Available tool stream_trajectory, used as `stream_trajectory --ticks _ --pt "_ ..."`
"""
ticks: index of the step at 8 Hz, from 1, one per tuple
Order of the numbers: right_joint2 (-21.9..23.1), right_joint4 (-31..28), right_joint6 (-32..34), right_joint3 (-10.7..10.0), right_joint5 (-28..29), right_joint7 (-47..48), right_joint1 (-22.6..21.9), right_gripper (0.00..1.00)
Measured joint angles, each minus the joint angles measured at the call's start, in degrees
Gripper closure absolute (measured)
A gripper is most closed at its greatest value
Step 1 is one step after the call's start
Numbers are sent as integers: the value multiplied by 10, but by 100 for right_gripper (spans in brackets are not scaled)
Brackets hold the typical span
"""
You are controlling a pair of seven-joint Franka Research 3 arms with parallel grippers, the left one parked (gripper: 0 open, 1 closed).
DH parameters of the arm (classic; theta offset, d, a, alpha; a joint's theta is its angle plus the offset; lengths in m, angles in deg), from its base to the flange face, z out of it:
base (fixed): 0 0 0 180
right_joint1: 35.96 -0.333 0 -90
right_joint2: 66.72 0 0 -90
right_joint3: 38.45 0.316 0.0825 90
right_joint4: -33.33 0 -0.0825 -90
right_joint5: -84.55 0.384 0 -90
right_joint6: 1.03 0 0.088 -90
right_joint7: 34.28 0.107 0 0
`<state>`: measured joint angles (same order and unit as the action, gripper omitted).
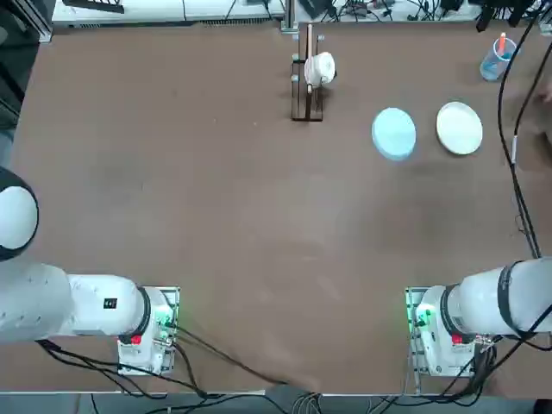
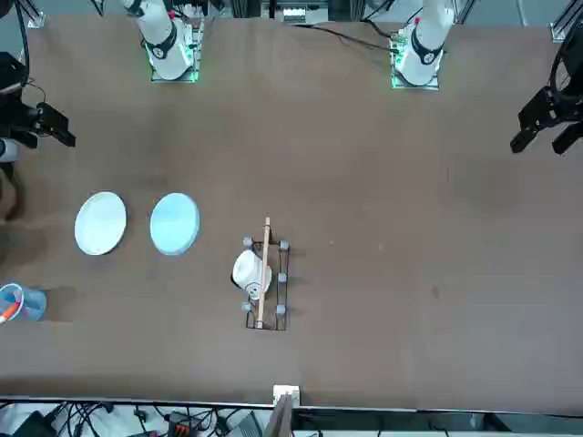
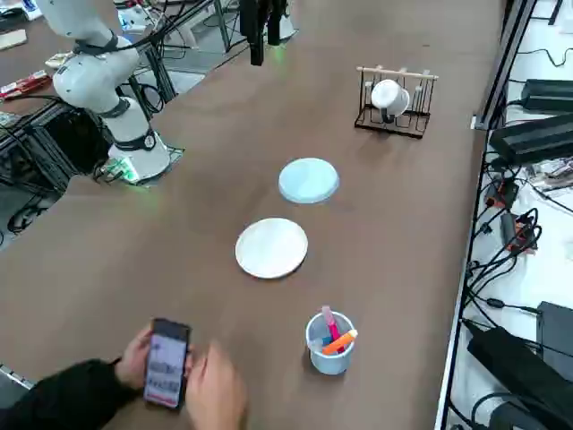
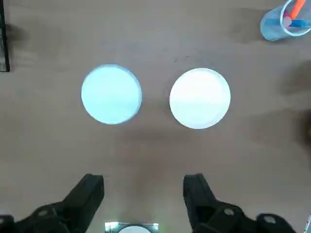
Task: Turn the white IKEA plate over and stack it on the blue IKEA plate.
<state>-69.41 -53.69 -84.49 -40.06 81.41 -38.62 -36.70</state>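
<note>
Tabletop point(image 4: 155, 29): white IKEA plate point(image 4: 199, 98) beyond open right gripper point(image 4: 144, 187).

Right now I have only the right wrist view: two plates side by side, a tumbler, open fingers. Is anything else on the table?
Observer: Yes. A wire rack holding a white cup stands past the blue IKEA plate, apart from it.
Operator: Anyone nearby?
Observer: A person's hands hold a phone over the table edge, near the white IKEA plate.
Operator: The arm?
Observer: The right gripper hangs open on the robot's side of both plates; the front view shows it over neither.
</note>
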Motion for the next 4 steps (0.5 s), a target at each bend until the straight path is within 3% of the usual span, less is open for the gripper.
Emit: stream_trajectory --ticks 4 --pt "0 0 0 0 0 0 -1 0"
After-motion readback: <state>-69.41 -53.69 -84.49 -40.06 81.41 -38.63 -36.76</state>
